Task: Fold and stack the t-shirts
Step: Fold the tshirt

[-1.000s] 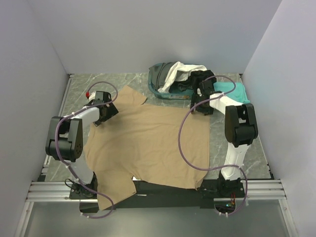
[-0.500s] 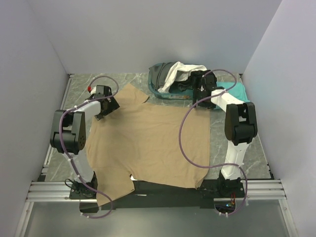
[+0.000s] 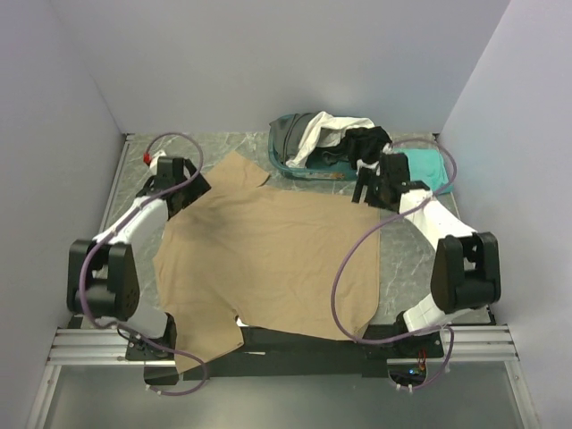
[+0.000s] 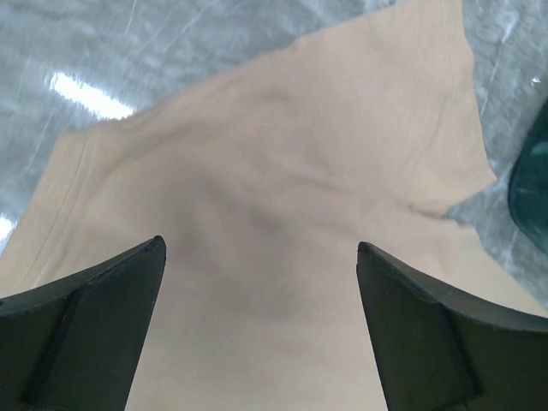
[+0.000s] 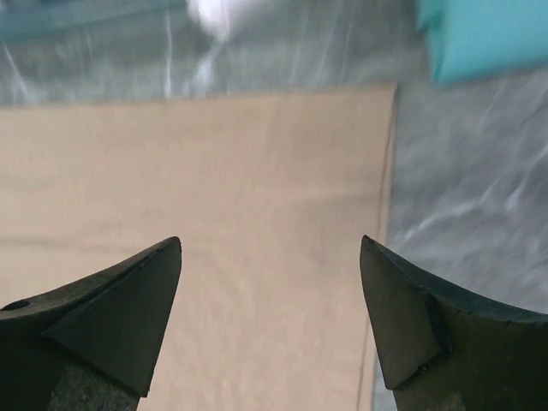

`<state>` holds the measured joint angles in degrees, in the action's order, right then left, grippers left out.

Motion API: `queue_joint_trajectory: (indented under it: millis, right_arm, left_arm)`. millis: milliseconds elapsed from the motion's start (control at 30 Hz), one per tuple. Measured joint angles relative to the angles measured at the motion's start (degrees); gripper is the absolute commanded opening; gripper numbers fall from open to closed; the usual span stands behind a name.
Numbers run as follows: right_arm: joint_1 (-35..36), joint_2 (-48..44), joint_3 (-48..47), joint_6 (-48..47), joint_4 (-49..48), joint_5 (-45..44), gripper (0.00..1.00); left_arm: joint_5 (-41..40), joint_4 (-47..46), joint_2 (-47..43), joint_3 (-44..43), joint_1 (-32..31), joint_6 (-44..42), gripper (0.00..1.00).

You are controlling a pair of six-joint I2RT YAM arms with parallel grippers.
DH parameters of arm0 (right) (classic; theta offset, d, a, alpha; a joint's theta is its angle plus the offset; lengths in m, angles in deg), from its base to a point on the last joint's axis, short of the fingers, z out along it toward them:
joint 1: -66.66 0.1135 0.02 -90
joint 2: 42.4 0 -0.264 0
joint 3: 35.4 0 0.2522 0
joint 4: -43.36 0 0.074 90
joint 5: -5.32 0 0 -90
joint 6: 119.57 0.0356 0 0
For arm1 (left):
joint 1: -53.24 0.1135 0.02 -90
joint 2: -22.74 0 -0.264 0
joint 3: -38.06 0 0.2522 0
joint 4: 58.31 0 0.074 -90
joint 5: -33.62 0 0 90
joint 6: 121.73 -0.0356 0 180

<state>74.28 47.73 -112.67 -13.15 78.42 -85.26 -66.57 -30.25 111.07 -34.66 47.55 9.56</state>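
Tan t-shirt (image 3: pixel 268 259) = matt soft cloth w/ faint creases; table (image 3: pixel 223 143) glossy grey stone-look; basket (image 3: pixel 279 154) smooth plastic.

Marble table (image 3: pixel 223 145): tan t-shirt (image 3: pixel 268 259), teal t-shirt (image 3: pixel 424 165), basket (image 3: pixel 279 154).

Tan shirt (image 3: pixel 268 259) spread flat on the table (image 3: pixel 134 170).
Left gripper (image 3: pixel 175 179) over its far-left sleeve, right gripper (image 3: pixel 371 189) over its far-right corner; basket (image 3: pixel 279 154) and teal shirt (image 3: pixel 431 165) at far edge.
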Motion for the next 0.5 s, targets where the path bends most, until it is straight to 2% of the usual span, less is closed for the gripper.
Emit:
queue_joint_trajectory:
  millis: [200, 500]
  right_arm:
    - [1.31, -1.03, 9.99, 3.65, -0.66, 1.4, 0.92]
    - [1.42, 4.02, 10.56, 4.59, -3.93, 0.39, 0.91]
  left_arm:
    - [0.92, -0.94, -6.03, 9.4, 0.0, 1.73, 0.99]
    - [0.9, -0.98, -7.19, 12.5, 0.0, 2.05, 0.99]
